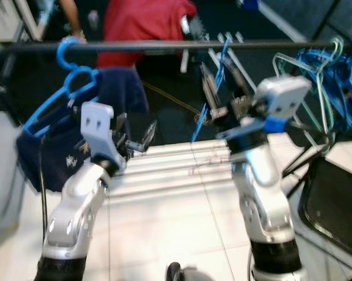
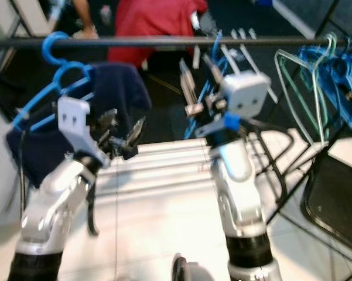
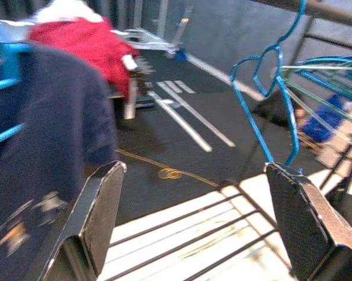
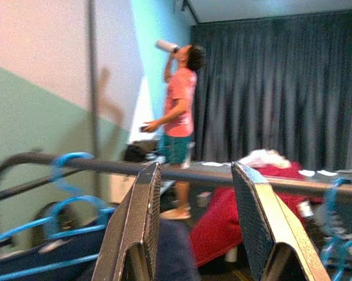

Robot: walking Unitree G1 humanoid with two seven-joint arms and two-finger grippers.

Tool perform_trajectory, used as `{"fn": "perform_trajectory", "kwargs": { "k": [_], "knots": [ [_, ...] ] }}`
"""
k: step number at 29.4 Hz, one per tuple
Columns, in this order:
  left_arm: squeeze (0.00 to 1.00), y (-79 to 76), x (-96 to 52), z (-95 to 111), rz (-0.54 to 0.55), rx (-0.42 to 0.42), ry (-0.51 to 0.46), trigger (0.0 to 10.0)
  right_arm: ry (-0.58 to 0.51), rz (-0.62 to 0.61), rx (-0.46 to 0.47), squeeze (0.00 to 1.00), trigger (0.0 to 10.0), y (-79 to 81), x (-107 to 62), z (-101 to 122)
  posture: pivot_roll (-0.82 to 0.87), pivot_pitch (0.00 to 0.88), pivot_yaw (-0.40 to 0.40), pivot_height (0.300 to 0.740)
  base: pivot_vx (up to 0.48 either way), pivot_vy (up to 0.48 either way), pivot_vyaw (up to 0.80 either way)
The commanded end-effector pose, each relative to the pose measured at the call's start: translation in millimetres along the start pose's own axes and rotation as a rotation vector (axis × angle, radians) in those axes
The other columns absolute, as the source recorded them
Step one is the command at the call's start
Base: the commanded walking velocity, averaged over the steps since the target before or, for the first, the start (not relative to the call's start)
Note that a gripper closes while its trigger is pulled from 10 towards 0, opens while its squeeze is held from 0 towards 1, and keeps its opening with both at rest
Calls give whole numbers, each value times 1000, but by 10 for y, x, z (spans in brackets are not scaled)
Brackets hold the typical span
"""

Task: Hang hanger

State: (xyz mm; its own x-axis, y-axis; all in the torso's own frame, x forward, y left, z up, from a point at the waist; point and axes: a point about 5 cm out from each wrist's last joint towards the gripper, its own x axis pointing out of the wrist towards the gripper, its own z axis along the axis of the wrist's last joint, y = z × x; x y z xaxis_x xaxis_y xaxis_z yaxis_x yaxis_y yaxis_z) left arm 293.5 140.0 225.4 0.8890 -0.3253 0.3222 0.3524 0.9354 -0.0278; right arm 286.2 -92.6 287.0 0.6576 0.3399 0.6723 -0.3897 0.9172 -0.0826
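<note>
Nearest, our two arms are up in front of the rail. Left gripper (image 1: 135,143) sits at 9 o'clock, fingers (image 3: 96,213) spread wide, nothing between them. Right gripper (image 1: 219,93) at 1 o'clock reaches toward the rail, fingers (image 4: 135,225) apart by a moderate gap, also empty. Just past the left gripper, at 10 o'clock, the blue hanger (image 1: 61,96) carrying a dark navy garment (image 1: 114,88) has its hook over the black rail (image 1: 164,45), so it looks hung already. A bare blue hanger (image 3: 269,99) hangs mid-rail near the right gripper; a bunch of blue and green hangers (image 1: 334,76) crowds the rail at 2 o'clock. Farther back, a red cloth (image 1: 143,23) and a person (image 4: 178,111) drinking from a bottle. Risks, as we judge: the right fingers sit close to the bare hanger and rail, so pulling back could snag it and drag it off; left arm swinging could brush the garment and unhook the hanger. Views are blurred, so hook seating is uncertain.
</note>
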Motion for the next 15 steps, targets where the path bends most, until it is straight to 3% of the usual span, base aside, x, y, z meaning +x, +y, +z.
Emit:
{"fn": "perform_trajectory", "kwargs": {
  "k": [1,8,10,12,13,14,15],
  "knots": [
    [0,-22,-14,-25,-18,1,12,10000,5,-10,2,0,10000,-30,-27,-9,-26,202,-60,740,-341,0,0],
    [0,-21,6,-26,-23,6,15,10000,9,-4,11,0,10000,-23,-5,-16,-23,207,-60,740,-320,0,0],
    [0,-13,6,-67,-18,15,57,10000,63,-26,47,0,10000,-36,-22,-97,-23,208,-57,740,0,0,0],
    [0,44,0,-199,-1,78,156,10000,166,-103,92,0,10000,-102,-76,-273,-20,211,-57,740,0,0,0],
    [0,44,0,-199,-1,78,156,10000,166,-103,92,0,10000,-102,-76,-273,-20,211,-57,740,0,0,0],
    [0,139,-16,-316,52,153,240,10000,216,-202,140,0,10000,-200,-159,-410,-16,204,-53,740,0,0,0],
    [0,139,-16,-316,52,153,240,10000,216,-202,140,0,10000,-200,-159,-410,-16,204,-53,740,0,0,0]
  ]
}}
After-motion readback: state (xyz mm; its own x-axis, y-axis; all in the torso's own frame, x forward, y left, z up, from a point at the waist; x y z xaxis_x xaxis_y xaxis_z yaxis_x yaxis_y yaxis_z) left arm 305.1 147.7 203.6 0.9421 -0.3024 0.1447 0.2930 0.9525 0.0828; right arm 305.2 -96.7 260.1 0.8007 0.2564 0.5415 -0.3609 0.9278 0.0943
